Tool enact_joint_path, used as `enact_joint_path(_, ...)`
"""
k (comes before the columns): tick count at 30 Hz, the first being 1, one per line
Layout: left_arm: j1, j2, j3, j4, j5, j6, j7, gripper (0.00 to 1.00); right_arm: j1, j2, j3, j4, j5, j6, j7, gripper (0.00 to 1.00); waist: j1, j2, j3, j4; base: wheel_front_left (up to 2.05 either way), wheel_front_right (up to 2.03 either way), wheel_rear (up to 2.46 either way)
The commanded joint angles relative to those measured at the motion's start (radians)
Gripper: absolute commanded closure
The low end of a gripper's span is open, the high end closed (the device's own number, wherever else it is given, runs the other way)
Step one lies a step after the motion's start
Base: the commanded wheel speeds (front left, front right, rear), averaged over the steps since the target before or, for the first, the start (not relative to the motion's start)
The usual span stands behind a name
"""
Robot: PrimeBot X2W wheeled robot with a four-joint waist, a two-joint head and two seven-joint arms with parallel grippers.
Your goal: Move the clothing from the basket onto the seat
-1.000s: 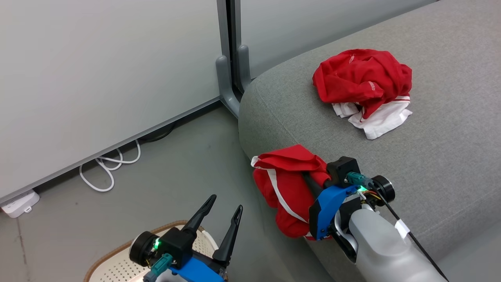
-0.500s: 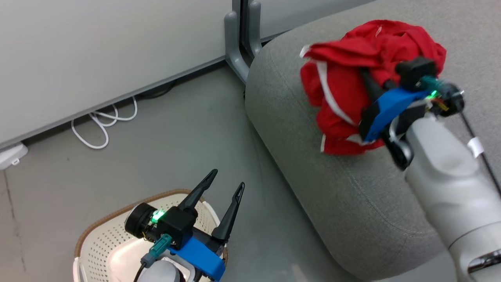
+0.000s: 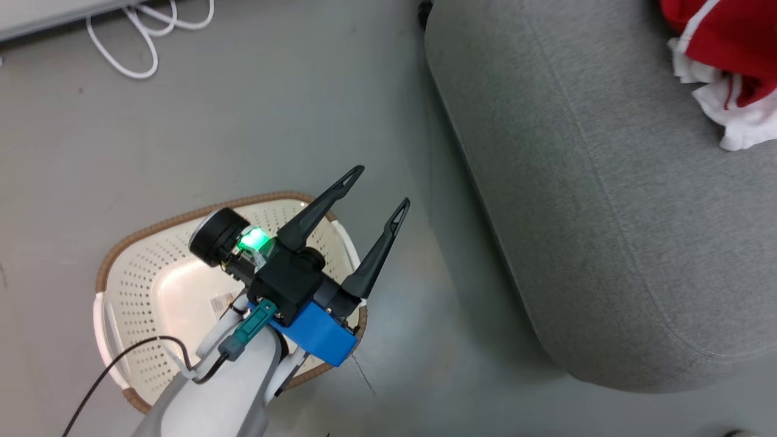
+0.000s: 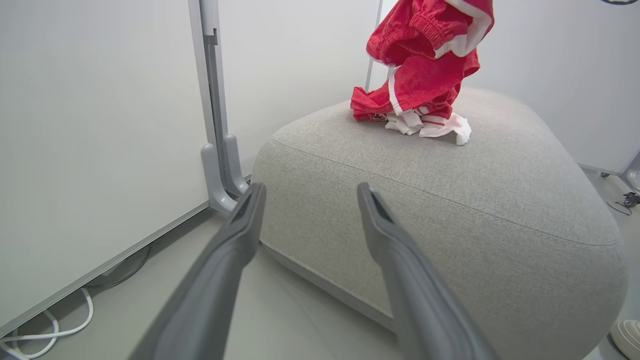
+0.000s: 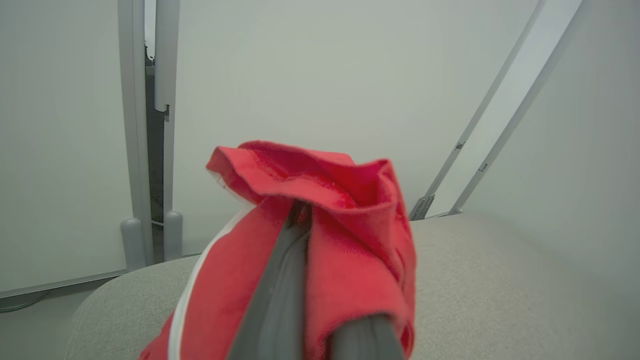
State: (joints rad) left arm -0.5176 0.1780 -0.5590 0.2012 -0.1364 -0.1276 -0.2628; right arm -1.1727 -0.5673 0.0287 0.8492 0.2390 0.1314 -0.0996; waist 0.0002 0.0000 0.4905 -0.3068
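Observation:
My right gripper [image 5: 300, 215] is shut on a red garment with a white stripe [image 5: 350, 235], held up above the grey sofa [image 5: 500, 280]. In the left wrist view this garment [image 4: 425, 45] hangs just over a red and white pile [image 4: 405, 112] that lies on the sofa [image 4: 450, 200]. The head view has that clothing [image 3: 728, 36] at its top right corner, on the sofa [image 3: 595, 200]. My left gripper [image 3: 381, 187] is open with nothing in it, above the right end of the cream basket [image 3: 136, 267]. No clothing shows in the basket.
The basket stands on grey floor left of the sofa's rounded end. A white cable [image 3: 133, 42] lies along the wall panel. A grey partition post [image 4: 215, 150] stands by the sofa's corner. A pale shoe [image 4: 625, 335] is at the sofa's right.
The head camera has tilted down toward the basket. My right arm has carried the striped garment up from the sofa's edge to above the pile. The left gripper stays open.

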Motion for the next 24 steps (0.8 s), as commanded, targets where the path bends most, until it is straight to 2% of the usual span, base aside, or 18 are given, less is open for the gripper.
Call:
enact_joint_path(1,-0.033,0.011,-0.008,-0.015,0.007,-0.004,-0.003,0.00,-0.005,-0.024,-0.036,-0.016,-0.005,-0.001,0.000,1.00,-0.0002,0.0000,0.114,0.058,0.00,0.00,0.00)
enact_joint_path(6,-0.109,0.029,-0.047,-0.043,0.008,-0.004,-0.003,0.00,0.074,-0.061,-0.152,-0.018,0.004,-0.001,-0.002,1.00,-0.0002,0.0000,0.193,0.094,0.00,0.00,0.00)
enact_joint_path(12,-0.152,0.044,-0.041,-0.062,0.015,-0.004,-0.003,0.00,0.139,-0.015,-0.225,0.022,-0.012,-0.001,-0.024,1.00,-0.0002,0.0000,0.250,0.099,0.00,0.00,0.00)
enact_joint_path(19,-0.161,0.048,-0.035,-0.053,0.011,-0.002,-0.003,0.00,0.150,0.033,-0.266,0.060,-0.057,-0.001,-0.057,1.00,-0.0002,0.0000,0.261,0.096,0.00,0.00,0.00)
enact_joint_path(20,-0.161,0.047,-0.034,-0.051,0.009,-0.002,-0.003,0.00,0.149,0.036,-0.266,0.062,-0.065,-0.001,-0.059,0.95,-0.0002,0.0000,0.260,0.096,0.00,0.00,0.00)
enact_joint_path(21,-0.161,0.046,-0.034,-0.049,0.008,-0.001,-0.003,0.00,0.147,0.040,-0.267,0.065,-0.071,-0.001,-0.062,0.82,-0.0002,0.0000,0.259,0.095,0.00,0.00,0.00)
enact_joint_path(23,-0.162,0.044,-0.032,-0.047,0.006,-0.001,-0.003,0.00,0.141,0.045,-0.264,0.067,-0.082,-0.001,-0.067,0.55,-0.0002,0.0000,0.256,0.095,0.00,0.00,0.00)
enact_joint_path(24,-0.162,0.043,-0.032,-0.046,0.005,0.000,-0.003,0.00,0.139,0.047,-0.263,0.069,-0.087,-0.001,-0.067,0.33,-0.0002,0.0000,0.254,0.094,0.00,0.00,0.00)
